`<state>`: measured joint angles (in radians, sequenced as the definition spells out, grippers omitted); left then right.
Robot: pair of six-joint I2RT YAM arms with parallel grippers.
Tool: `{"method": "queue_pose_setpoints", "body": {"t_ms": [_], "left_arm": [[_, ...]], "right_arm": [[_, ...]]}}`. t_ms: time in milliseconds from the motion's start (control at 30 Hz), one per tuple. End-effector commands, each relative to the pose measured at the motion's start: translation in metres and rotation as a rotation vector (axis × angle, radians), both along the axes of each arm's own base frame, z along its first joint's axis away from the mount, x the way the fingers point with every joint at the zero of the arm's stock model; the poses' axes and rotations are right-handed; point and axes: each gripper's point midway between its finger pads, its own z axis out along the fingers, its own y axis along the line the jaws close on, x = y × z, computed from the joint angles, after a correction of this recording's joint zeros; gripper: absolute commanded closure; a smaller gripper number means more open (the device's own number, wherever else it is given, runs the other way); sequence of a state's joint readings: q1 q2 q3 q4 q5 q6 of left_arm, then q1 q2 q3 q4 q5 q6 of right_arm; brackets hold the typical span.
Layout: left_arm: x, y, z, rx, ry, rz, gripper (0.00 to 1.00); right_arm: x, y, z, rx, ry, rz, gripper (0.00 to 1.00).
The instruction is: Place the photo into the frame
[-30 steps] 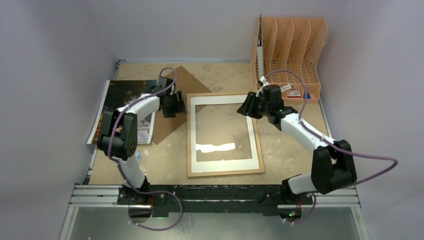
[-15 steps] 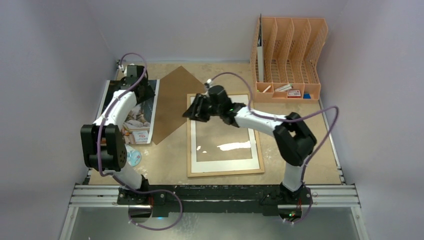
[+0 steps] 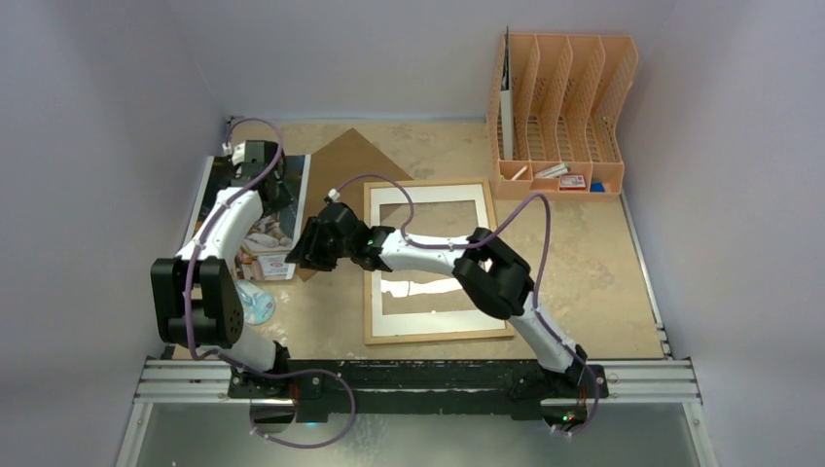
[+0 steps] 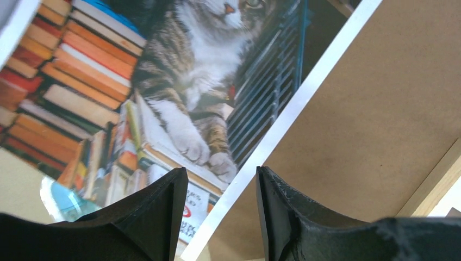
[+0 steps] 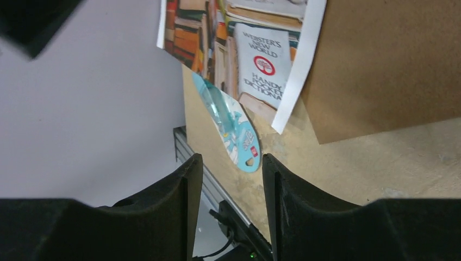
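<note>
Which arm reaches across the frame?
The right arm: its fingers lie beyond the frame's left edge; the left arm's fingers hover over the photo.

Glossy paper photo (image 4: 179, 81) here, white-edged, against a matt brown fibreboard (image 4: 369, 109). The frame (image 3: 438, 338) is pale wood with a shiny pane (image 3: 428, 286), the desk (image 3: 574, 282) rough and scuffed, the fingers (image 4: 157, 217) matt black plastic.

Overhead camera sees all; both wrist cameras (close, angled down) share the photo (image 4: 179, 81)

Pale lilac walls (image 3: 97, 97) enclose a scuffed tan tabletop (image 3: 584, 282) under even light.
</note>
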<state>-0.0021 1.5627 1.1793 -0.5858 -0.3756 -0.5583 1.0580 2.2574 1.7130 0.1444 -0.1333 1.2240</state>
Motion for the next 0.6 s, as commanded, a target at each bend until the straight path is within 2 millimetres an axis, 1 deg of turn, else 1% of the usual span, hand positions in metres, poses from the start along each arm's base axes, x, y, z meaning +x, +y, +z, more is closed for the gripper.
{"method": "queue_pose_setpoints", "body": {"t_ms": [0,100,200,333,433,500,567], "left_arm": [[-0.007,0.020,0.061,0.082,-0.115,0.089,0.48],[-0.010,0.029,0.088,0.127,-0.135,0.120,0.48],[-0.018,0.036,0.100,0.165,-0.141,0.141,0.47],[-0.027,0.035,0.105,0.168,-0.145,0.124,0.45],[-0.030,0.033,0.108,0.163,-0.153,0.109,0.45],[-0.031,0.028,0.107,0.139,-0.158,0.088,0.44],[-0.032,0.023,0.106,0.114,-0.161,0.069,0.44]], "right_arm": [[-0.001,0.006,-0.007,-0.033,0.016,-0.061,0.52],[-0.001,0.007,-0.024,-0.052,0.055,-0.080,0.52],[0.001,0.012,-0.036,-0.072,0.063,-0.071,0.52],[0.003,0.024,-0.045,-0.072,0.074,-0.055,0.52],[0.006,0.033,-0.043,-0.046,0.069,-0.044,0.54],[0.006,0.035,-0.051,-0.059,0.083,-0.042,0.55],[0.006,0.037,-0.055,-0.055,0.096,-0.041,0.58]]}}
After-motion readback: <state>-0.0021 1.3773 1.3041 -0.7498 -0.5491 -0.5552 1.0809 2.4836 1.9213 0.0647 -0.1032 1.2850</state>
